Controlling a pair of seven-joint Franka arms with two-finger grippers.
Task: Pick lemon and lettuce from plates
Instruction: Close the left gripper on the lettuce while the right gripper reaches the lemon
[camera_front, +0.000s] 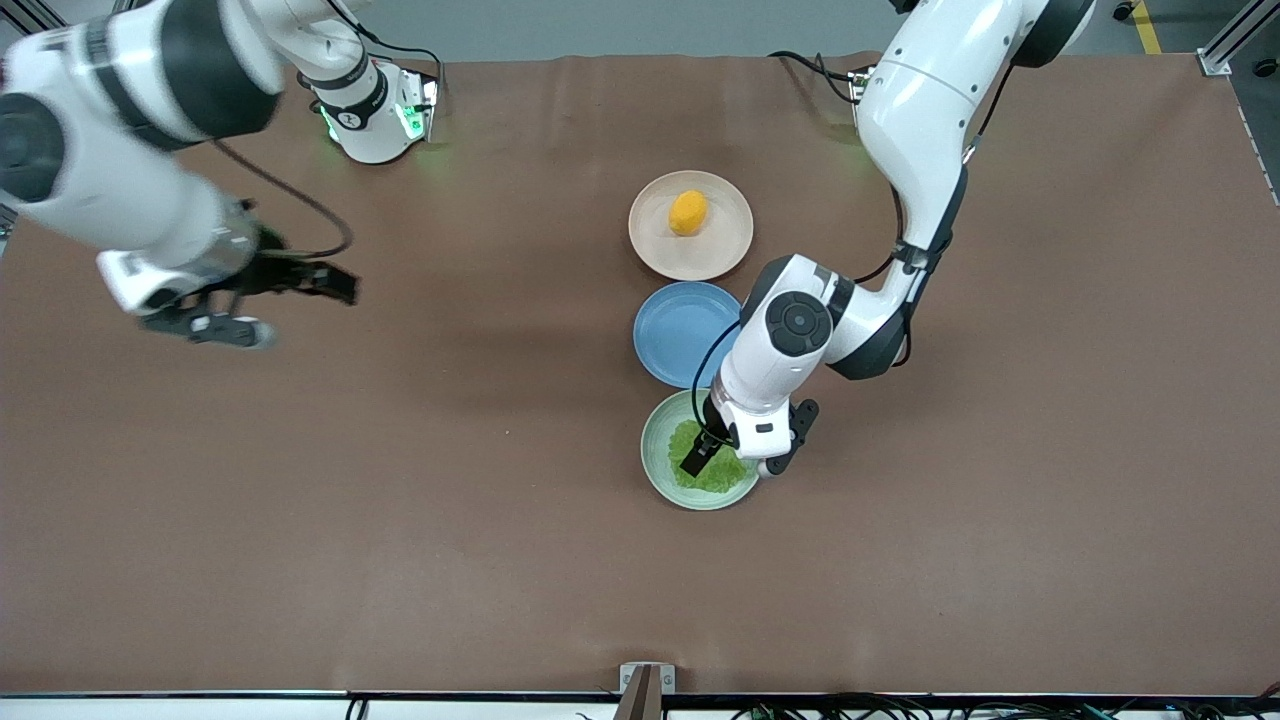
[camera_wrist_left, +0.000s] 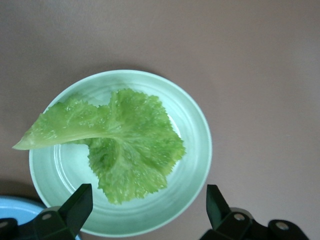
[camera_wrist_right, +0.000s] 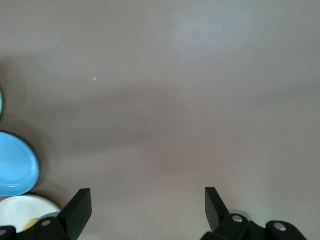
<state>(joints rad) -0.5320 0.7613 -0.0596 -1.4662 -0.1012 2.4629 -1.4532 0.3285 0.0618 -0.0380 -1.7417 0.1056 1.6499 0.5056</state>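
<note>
Left end effector (camera_front: 735, 462) is hanging over the mint plate (camera_front: 660, 470), fingers (camera_wrist_left: 75, 205) spread wide and grasping nothing, lined up straight above the lettuce (camera_wrist_left: 127, 142) so a plain drop would likely bracket the leaf. Lettuce is lying flat in that plate, pale stem end poking out over the rim, leafy part filling most of the bowl. The mint plate is sitting nearest the front camera. The blue plate (camera_front: 680, 330) is lying just beside it, farther from the camera, empty. The beige plate (camera_front: 650, 240) is sitting farther still, lemon (camera_front: 688, 212) resting near its middle, untouched. Right end effector (camera_front: 290, 290) is moving fast over bare bench (camera_front: 450, 500) at the right arm's end, well apart from all plates, fingers (camera_wrist_right: 77, 207) released too, holding nothing. Probably heading toward the plate row. Neither item picked yet.
</note>
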